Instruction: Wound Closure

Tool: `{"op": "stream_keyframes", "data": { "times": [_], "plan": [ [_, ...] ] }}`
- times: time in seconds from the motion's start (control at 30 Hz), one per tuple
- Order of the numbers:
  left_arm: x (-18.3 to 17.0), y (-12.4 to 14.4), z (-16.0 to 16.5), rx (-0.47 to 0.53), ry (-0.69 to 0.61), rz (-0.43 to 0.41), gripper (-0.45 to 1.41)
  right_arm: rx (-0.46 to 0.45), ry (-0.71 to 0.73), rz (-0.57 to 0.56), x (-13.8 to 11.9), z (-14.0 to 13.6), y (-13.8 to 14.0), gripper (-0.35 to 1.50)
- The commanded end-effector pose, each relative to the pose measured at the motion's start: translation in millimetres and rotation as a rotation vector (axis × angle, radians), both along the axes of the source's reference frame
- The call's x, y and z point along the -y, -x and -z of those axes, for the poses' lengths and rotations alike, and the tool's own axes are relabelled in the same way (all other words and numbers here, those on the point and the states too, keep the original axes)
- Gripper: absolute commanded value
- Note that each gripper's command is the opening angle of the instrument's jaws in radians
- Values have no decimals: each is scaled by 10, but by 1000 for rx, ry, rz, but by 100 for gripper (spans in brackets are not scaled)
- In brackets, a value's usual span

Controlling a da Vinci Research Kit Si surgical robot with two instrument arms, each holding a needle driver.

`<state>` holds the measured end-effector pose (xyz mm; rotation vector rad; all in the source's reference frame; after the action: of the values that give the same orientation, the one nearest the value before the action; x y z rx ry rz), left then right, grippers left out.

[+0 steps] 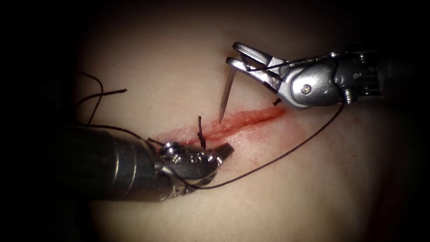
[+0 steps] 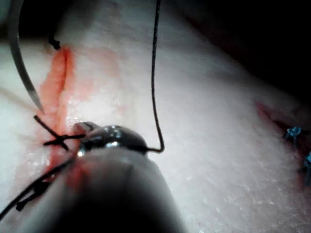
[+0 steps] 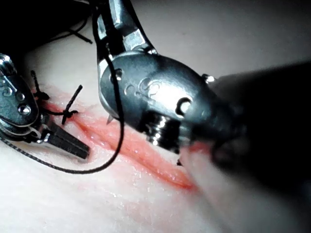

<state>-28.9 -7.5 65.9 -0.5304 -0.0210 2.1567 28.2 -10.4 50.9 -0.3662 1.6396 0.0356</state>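
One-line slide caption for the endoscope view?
Right pincer holds curved steel needle above red cut; left pincer rests shut beside it.

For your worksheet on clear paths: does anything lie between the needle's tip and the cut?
Nothing visible does. The needle, held in the right pincer, points down at the cut; the nearby knot sits to its left.

Surgical practice bench: cut tissue [image 1: 179,67], sutures, robotic tool [image 1: 239,56].

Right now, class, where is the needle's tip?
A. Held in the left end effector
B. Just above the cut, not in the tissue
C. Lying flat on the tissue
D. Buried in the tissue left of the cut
B: the right end effector holds the needle near its back end, tip poised just over the cut.
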Motion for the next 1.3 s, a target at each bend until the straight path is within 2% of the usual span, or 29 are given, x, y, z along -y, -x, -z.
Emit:
{"op": "stream_keyframes", "data": {
  "times": [0.03, 0.8, 1.3],
  "plan": [
    [3, 5, -5, 1, -1, 1, -45, -3, 1, -1, -2, -2, -9, -35],
    [2, 4, -4, 3, -6, 6, -45, 12, 26, 40, 10, -12, -11, -35],
    [2, 4, -4, 3, -7, 10, -45, 19, 51, 45, 7, -11, -9, -35]
  ]
}}
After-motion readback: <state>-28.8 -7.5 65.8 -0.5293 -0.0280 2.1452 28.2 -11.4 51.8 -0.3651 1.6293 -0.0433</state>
